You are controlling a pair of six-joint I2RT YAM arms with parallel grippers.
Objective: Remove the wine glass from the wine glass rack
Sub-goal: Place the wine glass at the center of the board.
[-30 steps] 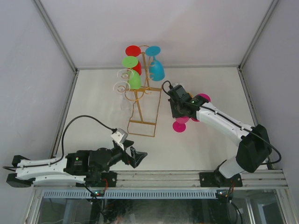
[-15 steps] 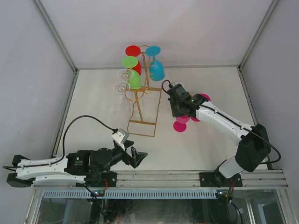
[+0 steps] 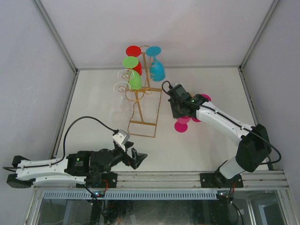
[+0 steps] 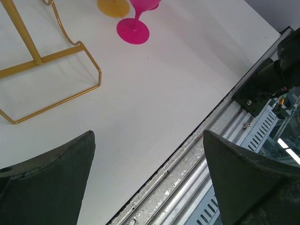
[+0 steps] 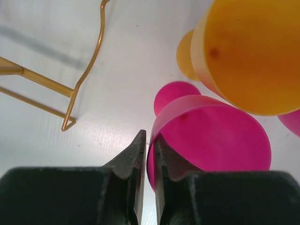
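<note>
The gold wire wine glass rack [image 3: 139, 107] stands at the table's back middle, with red [image 3: 133, 51], blue [image 3: 157, 71], green [image 3: 134, 78] and clear [image 3: 123, 87] wine glasses hanging on it. My right gripper [image 3: 180, 112] is just right of the rack, low over the table. In the right wrist view its jaws [image 5: 151, 140] are nearly together, pinching the rim of a magenta wine glass [image 5: 211, 136], one finger inside the bowl and one outside. That glass's foot [image 3: 181, 126] is at the table surface. My left gripper [image 4: 147, 136] is wide open over the table's near edge, holding nothing.
An orange glass [image 5: 248, 51] stands right against the magenta one, and another magenta glass [image 3: 204, 98] is behind my right arm. The rack's rectangular base loop [image 4: 56, 54] lies left of the gripped glass. The metal rail [image 4: 225, 136] runs along the near edge.
The right arm has shifted only very slightly, with the magenta glass still between its jaws. The left arm has not moved.
</note>
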